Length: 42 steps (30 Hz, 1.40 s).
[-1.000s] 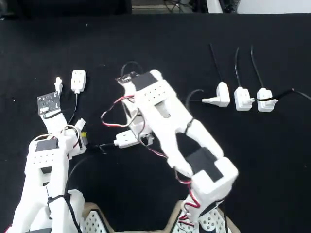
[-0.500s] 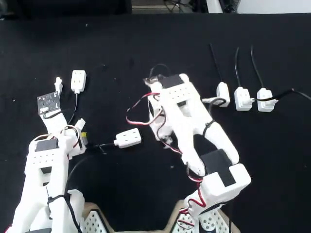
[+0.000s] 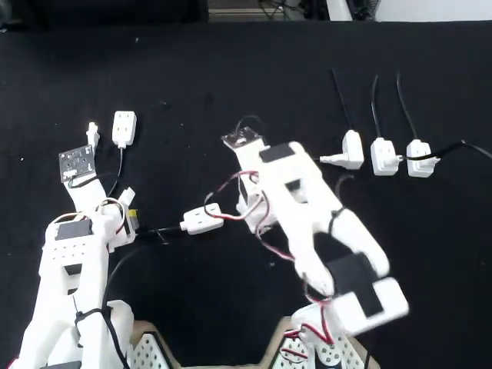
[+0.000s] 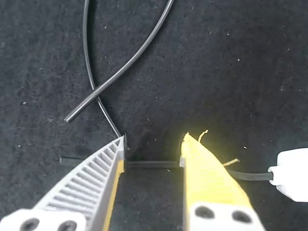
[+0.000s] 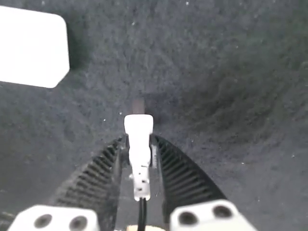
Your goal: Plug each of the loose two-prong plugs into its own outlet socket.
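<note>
The tabletop [image 3: 430, 254] wears a black cloth, matt and slightly fuzzy, flecked with pale lint. The plug [image 5: 138, 137] in the right gripper [image 5: 138, 144] is smooth white plastic with a dull sheen, and that gripper's fingers [image 5: 96, 178] are black ribbed plastic. The outlet socket [image 5: 31, 48] is plain, smooth white plastic. The left gripper [image 4: 153, 144] has one pale ribbed plastic finger and one smooth yellow one. The cable [image 4: 130, 62] has a glossy black jacket. The left arm [image 3: 73, 277] and right arm [image 3: 296, 192] have white plastic shells

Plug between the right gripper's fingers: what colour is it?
The plug is white, its cord black; the right wrist view shows it best.
</note>
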Available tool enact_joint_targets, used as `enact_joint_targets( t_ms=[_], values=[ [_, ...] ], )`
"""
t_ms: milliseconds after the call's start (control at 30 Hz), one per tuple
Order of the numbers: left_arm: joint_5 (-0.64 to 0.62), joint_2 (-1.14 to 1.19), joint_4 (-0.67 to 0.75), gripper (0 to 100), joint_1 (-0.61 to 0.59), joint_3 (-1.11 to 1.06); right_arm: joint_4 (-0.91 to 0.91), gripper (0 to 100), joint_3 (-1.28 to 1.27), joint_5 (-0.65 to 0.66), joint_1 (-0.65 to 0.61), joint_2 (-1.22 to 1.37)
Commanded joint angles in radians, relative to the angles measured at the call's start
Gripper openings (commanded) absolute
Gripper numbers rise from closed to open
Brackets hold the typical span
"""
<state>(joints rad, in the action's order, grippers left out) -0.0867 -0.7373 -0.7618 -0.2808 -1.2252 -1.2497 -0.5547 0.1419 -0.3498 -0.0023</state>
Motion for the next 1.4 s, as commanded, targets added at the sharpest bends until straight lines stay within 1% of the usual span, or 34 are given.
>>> enact_joint_targets(
  t_ms=[0, 200, 400, 467, 567, 633, 767, 967, 1033, 1100, 1367],
  values=[
    [-0.005, -0.023, 0.011, 19, -0.012, 0.004, 0.078, 1.1, -0.099, 0.034, 0.012, -0.156],
    [-0.005, -0.023, 0.008, 19, -0.012, 0.007, 0.163, 1.1, -0.323, 0.094, 0.018, -0.349],
    [-0.005, -0.023, 0.008, 19, -0.012, 0.008, 0.157, 1.4, -0.41, 0.204, 0.02, -0.366],
    [-0.005, -0.025, 0.008, 19, -0.012, 0.007, 0.155, 4.1, -0.426, 0.216, 0.02, -0.366],
    [-0.005, -0.025, 0.009, 19, -0.012, 0.005, 0.127, 11.4, -0.437, 0.224, 0.02, -0.371],
    [-0.005, -0.025, 0.011, 19, -0.012, 0.005, 0.087, 13.2, -0.427, 0.256, 0.02, -0.375],
    [-0.005, -0.025, 0.011, 19, -0.012, 0.005, 0.026, 13.1, -0.41, 0.272, 0.02, -0.375],
    [-0.005, -0.025, 0.011, 19, -0.012, 0.005, 0.023, 12.8, -0.404, 0.272, 0.015, -0.375],
    [-0.005, -0.025, 0.012, 19, -0.012, 0.005, 0.023, 8.9, -0.392, 0.269, 0.018, -0.375],
    [-0.005, -0.025, 0.012, 19, -0.012, 0.005, 0.023, 1.5, -0.371, 0.264, 0.018, -0.375],
    [-0.005, -0.025, 0.012, 19, -0.012, 0.005, 0.023, 1.1, -0.248, 0.213, 0.018, -0.377]
  ],
)
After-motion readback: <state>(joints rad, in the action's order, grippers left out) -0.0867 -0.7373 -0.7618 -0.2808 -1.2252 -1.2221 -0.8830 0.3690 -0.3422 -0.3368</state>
